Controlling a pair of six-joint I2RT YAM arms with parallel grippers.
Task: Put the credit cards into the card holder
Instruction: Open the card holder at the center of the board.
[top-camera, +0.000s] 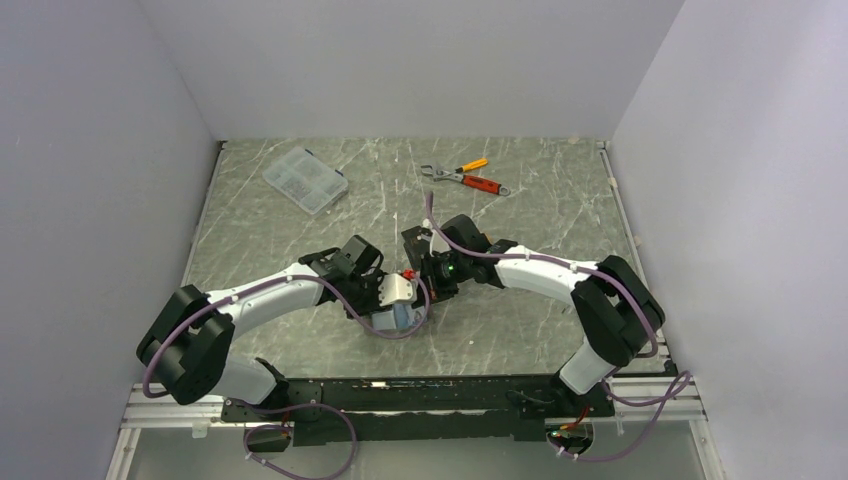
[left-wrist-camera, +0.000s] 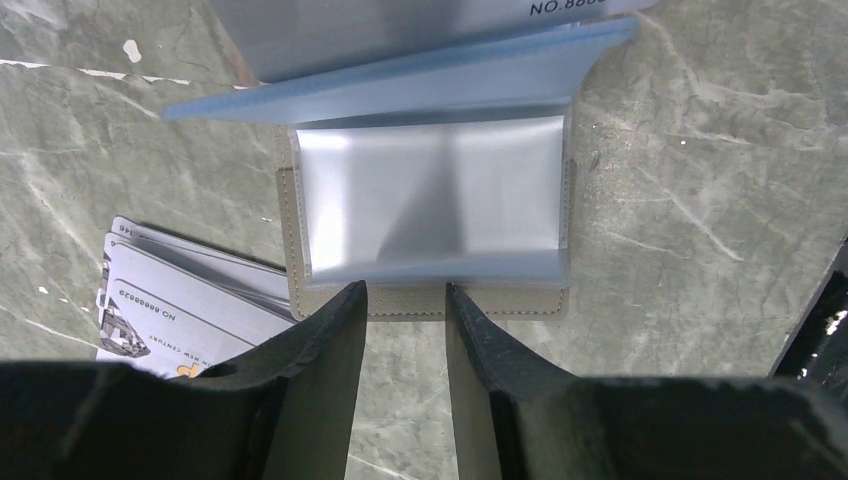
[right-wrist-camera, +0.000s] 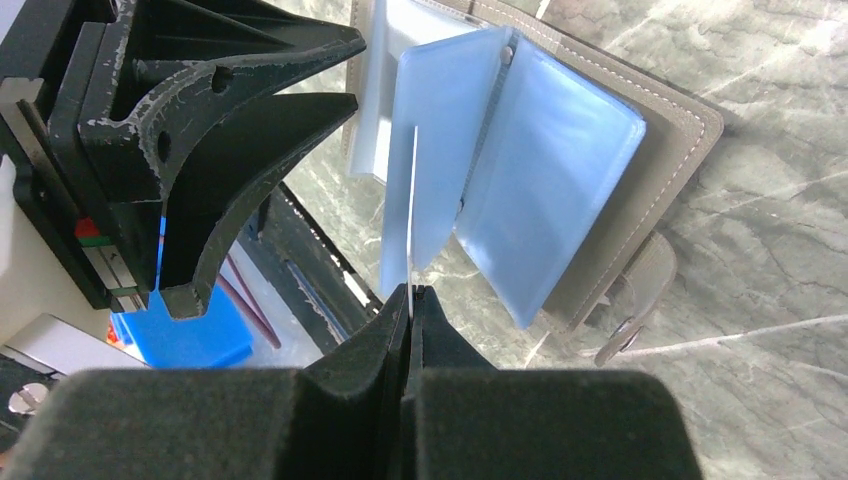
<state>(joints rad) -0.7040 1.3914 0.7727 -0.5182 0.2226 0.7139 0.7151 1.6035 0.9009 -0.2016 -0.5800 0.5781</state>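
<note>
1. Status, right gripper (right-wrist-camera: 411, 293): clamping flat shut on the silvery-grey card (right-wrist-camera: 413, 200), pinching its near end and presenting it edge-on straight ahead of the fingertips.
2. Poising that card against the blue-grey sleeves (right-wrist-camera: 560, 170) of the card holder (right-wrist-camera: 685, 130), which is lying open on the table (right-wrist-camera: 780, 260) just ahead and to the right of the jaws (snap tab (right-wrist-camera: 640, 300) sticking out at the near right).
3. Holding the left gripper (left-wrist-camera: 405, 292) part-way apart, a narrow gap, pinching nothing; hanging right at the card holder's taupe near edge, with that edge showing through the gap.
4. Resting the other credit cards (left-wrist-camera: 190, 300) in a fanned stack on the table, just left of the left finger, reaching the holder's left edge (touching or tucking under, hard to tell).
5. Meeting fingertip to fingertip over the holder at mid-table, with the clear compartment box (top-camera: 305, 180) and the orange-handled wrench and pliers (top-camera: 466, 178) sitting well beyond both sets of fingertips.
</note>
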